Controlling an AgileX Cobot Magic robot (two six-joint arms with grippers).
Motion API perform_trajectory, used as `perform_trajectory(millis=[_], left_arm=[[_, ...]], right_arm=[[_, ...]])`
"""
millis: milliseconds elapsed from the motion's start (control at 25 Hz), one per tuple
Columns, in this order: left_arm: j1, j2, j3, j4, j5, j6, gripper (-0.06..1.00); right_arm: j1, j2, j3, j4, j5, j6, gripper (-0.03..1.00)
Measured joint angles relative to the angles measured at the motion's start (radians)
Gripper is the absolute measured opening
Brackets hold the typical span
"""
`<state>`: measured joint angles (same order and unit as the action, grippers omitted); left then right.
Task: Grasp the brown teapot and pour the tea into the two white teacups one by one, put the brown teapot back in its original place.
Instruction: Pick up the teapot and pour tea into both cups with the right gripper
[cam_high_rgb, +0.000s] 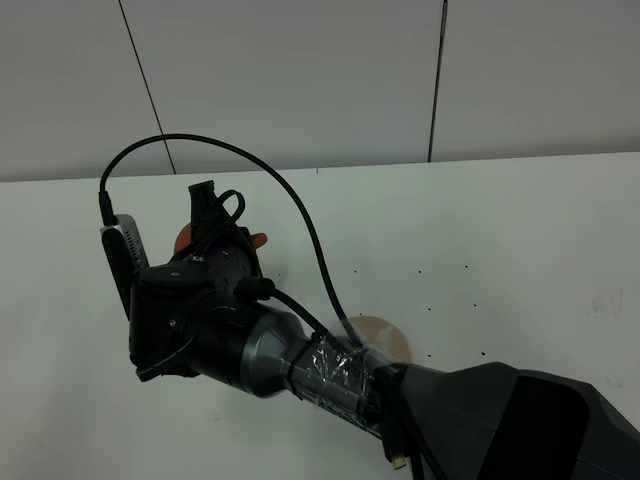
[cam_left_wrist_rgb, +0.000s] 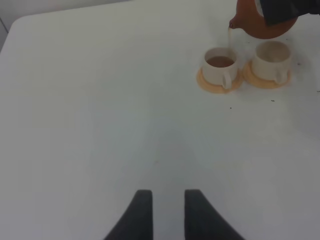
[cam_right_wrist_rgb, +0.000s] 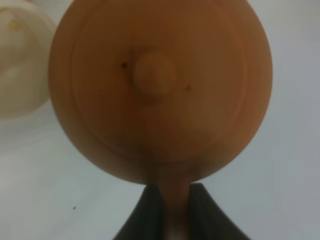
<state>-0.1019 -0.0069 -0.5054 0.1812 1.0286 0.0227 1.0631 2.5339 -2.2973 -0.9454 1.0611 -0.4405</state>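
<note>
In the left wrist view the brown teapot (cam_left_wrist_rgb: 257, 22) hangs tilted above the two white teacups, and a thin stream runs from its spout into one teacup (cam_left_wrist_rgb: 220, 64), which holds brown tea. The other teacup (cam_left_wrist_rgb: 272, 59) stands beside it; each is on an orange saucer (cam_left_wrist_rgb: 210, 84). My right gripper (cam_right_wrist_rgb: 172, 195) is shut on the teapot's handle, and the lid (cam_right_wrist_rgb: 155, 70) fills its view. In the exterior high view the right gripper (cam_high_rgb: 212, 215) hides most of the teapot and the cups. The beige coaster (cam_high_rgb: 388, 335) lies bare by the right arm. My left gripper (cam_left_wrist_rgb: 167, 205) is open and empty, well away from the cups.
The right arm (cam_high_rgb: 300, 360) stretches from the lower right across the white table (cam_high_rgb: 520, 240), with a black cable (cam_high_rgb: 300, 215) looping above it. A grey wall stands behind the table's far edge.
</note>
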Motion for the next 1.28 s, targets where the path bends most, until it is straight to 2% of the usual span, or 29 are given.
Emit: perform_trajectory(millis=[520, 1000, 1280], left_arm=[[0.0, 0.0, 0.0, 0.0, 0.0, 0.0, 0.23], [0.0, 0.0, 0.0, 0.0, 0.0, 0.002, 0.23], [0.0, 0.0, 0.0, 0.0, 0.0, 0.001, 0.23]], right_arm=[[0.0, 0.0, 0.0, 0.007, 0.0, 0.011, 0.09], [0.0, 0.0, 0.0, 0.081, 0.0, 0.012, 0.09], [0.005, 0.0, 0.0, 0.086, 0.01, 0.012, 0.09]])
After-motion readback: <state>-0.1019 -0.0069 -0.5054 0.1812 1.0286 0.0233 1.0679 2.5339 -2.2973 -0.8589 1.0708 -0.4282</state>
